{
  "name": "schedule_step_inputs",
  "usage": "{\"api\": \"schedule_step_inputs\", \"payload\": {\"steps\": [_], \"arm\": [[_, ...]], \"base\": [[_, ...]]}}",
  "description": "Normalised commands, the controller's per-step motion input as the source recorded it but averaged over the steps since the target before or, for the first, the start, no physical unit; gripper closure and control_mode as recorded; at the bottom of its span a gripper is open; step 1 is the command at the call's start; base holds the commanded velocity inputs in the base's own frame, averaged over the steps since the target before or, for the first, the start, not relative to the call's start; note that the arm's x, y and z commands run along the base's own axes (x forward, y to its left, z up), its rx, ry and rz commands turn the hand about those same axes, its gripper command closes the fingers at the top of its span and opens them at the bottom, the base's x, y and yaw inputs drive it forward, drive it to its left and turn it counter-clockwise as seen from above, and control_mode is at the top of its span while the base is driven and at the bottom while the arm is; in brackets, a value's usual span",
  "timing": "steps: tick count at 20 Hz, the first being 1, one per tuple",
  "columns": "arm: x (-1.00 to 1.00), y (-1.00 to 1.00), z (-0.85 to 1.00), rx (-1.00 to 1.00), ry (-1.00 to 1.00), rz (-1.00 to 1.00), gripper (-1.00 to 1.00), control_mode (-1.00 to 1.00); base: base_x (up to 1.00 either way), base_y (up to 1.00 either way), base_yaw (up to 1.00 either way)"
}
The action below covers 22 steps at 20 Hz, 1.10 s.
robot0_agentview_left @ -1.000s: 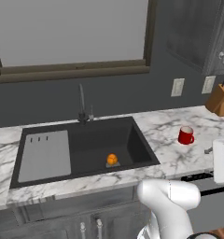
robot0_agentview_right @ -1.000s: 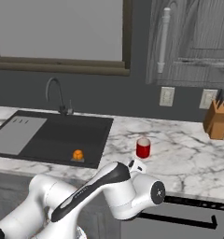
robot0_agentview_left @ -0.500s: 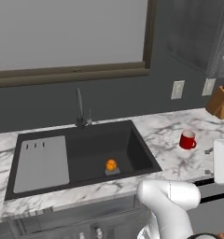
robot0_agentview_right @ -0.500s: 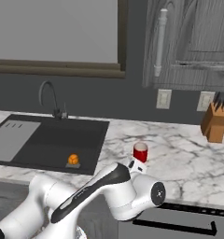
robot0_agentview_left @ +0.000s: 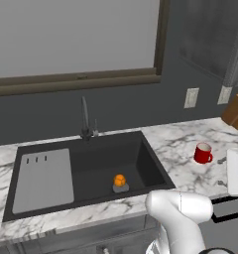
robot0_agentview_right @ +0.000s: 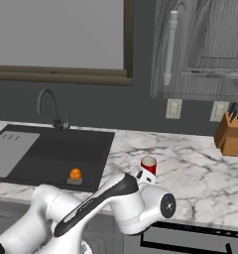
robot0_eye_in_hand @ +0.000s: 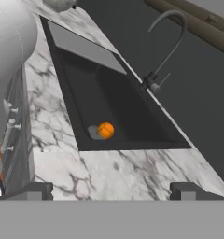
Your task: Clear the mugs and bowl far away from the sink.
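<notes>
The robot's white arm hides the lower part of the small red handled mug (robot0_agentview_right: 148, 165) in the right base view.

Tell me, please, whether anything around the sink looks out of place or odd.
Yes: a small orange ball-like object sits in the sink basin, right over the drain. The red mug stands upright on the counter; nothing looks spilled.

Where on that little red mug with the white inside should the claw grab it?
Probably the rim. The red mug with the white inside stands upright on the marble counter right of the black sink, mouth open upward, so coming down from above with one finger inside and one outside the wall looks simplest. Its handle sticks out to the right in the left base view. The gripper is open wide.
</notes>
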Motion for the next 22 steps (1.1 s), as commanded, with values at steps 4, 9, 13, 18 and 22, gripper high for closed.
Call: {"api": "schedule_step_inputs", "payload": {"steps": [4,9,13,18,22], "arm": [[0.0,0.0,0.0,0.0,0.0,0.0,-1.0,1.0],[0.0,0.0,0.0,0.0,0.0,0.0,-1.0,1.0],[0.0,-0.04,0.0,0.0,0.02,-0.02,-1.0,-1.0],[0.0,-0.24,0.0,0.02,0.09,-0.19,-1.0,-1.0],[0.0,-0.27,0.0,0.03,0.1,-0.25,-1.0,-1.0]], "base": [[0.02,-0.05,0.0],[0.0,0.0,0.0],[0.0,0.0,0.0],[0.0,0.0,0.0],[0.0,0.0,0.0]]}}
